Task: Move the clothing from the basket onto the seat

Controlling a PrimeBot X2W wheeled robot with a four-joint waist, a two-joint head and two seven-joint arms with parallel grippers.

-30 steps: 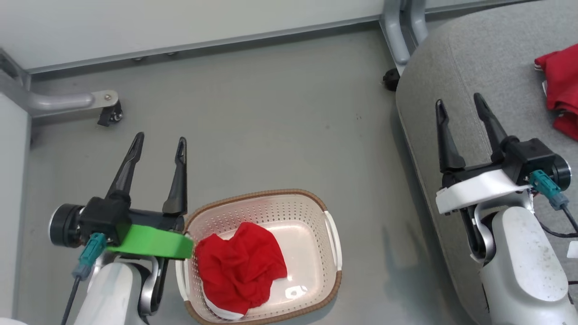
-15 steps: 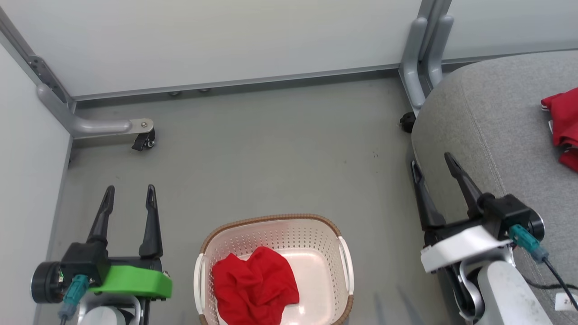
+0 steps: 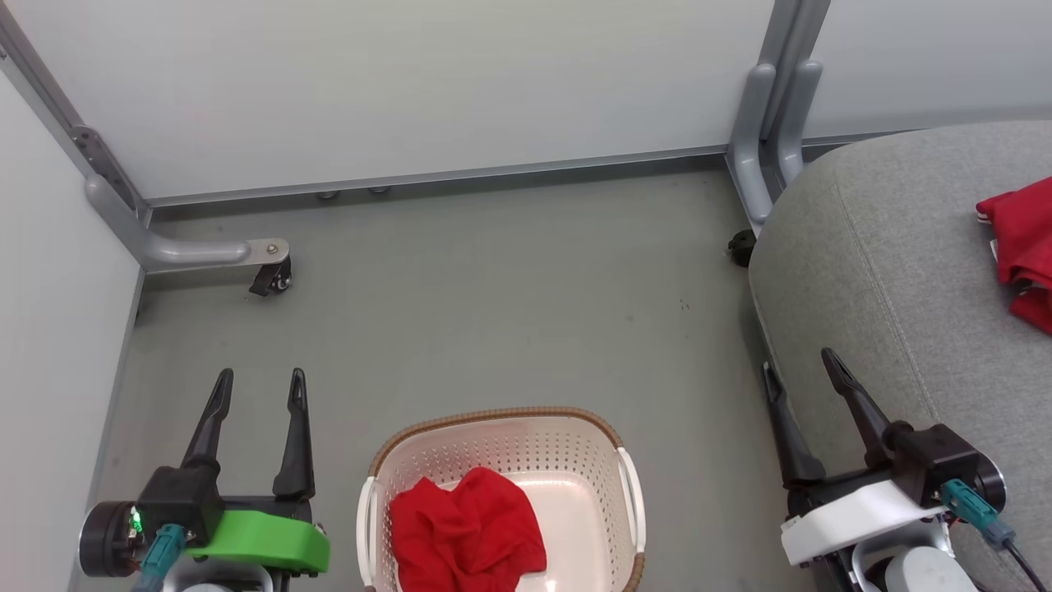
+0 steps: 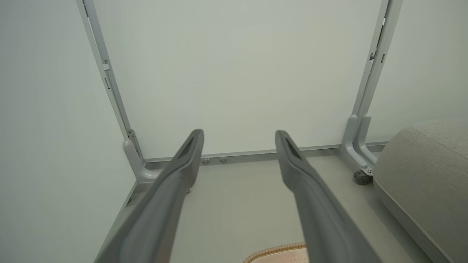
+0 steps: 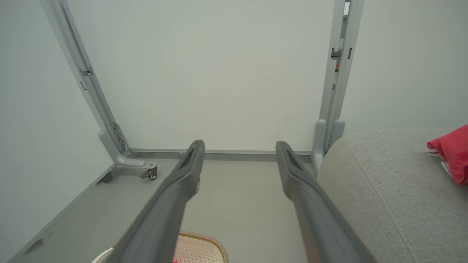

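Red clothing lies crumpled in the cream basket on the near floor; a second red garment rests on the grey seat at right. Left gripper and right gripper flank the basket, fingers spread, holding nothing.

Right gripper: two dark fingers spread wide, nothing between them.
Seat: grey cushion at the right, with a rounded edge and a stitched seam.
Red garment: lies on the seat, cut off by the right edge, white trim showing.
Basket: brown rim and perforated wall at the bottom edge.
Floor: plain grey.
Caster: under the metal frame foot at the left.
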